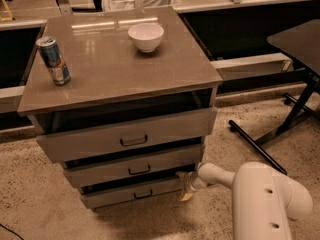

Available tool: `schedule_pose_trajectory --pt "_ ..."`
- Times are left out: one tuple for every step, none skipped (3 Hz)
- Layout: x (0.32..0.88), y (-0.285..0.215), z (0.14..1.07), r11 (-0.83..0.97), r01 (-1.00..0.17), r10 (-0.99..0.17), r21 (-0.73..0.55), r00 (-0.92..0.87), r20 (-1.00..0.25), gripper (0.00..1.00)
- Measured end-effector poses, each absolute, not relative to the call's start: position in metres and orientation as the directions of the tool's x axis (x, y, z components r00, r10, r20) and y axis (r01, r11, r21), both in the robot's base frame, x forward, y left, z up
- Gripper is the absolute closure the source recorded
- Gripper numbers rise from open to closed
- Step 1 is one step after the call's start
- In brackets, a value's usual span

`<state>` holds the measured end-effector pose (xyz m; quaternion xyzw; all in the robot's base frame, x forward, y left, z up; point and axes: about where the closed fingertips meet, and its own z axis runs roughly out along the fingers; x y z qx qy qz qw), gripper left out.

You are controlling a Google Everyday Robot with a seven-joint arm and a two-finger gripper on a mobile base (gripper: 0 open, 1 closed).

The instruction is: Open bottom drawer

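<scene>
Gripper [186, 188] is low at the cabinet's front right corner, right up against the right end of the bottom drawer [111, 198]. Contact looks likely but can't be confirmed. The fingers are spread.

Bottom drawer is the lowest and narrowest of three stepped fronts, just above the floor [45, 199]. A dark gap shows along its top edge. Its small loop handle [143, 194] is left of the gripper and apart from it, with nothing on it.

Middle drawer [100, 170] and top drawer [85, 143] overhang the bottom one, and both also show dark gaps along their top edges.

White arm [262, 199] comes in from lower right, with the wrist link running left to the gripper.

Open speckled floor in front of the cabinet and to its left. On the right, a black stand's foot bar [257, 146] lies diagonally on the floor, near the arm but not touching it.

Tabletop [120, 74]: can [53, 60] upright near the left edge, white bowl [146, 36] toward the back, well apart.
</scene>
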<state>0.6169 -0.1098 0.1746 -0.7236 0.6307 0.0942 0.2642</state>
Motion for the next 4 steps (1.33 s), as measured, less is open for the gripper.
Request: schedule_pose_trajectory --pt "0.605 -0.114 0.182 -0.095 -0.964 -0.869 -0.247 0.201 -0.451 0.30" --pt "0.570 -0.121 0.192 -0.147 -0.969 -0.865 -0.198 0.223 -0.449 0.29" --pt "0.518 -0.124 0.189 -0.233 -0.969 -0.868 -0.082 0.246 -0.432 0.30" --pt "0.495 -0.127 0.195 -0.269 -0.963 -0.866 -0.031 0.256 -0.429 0.30"
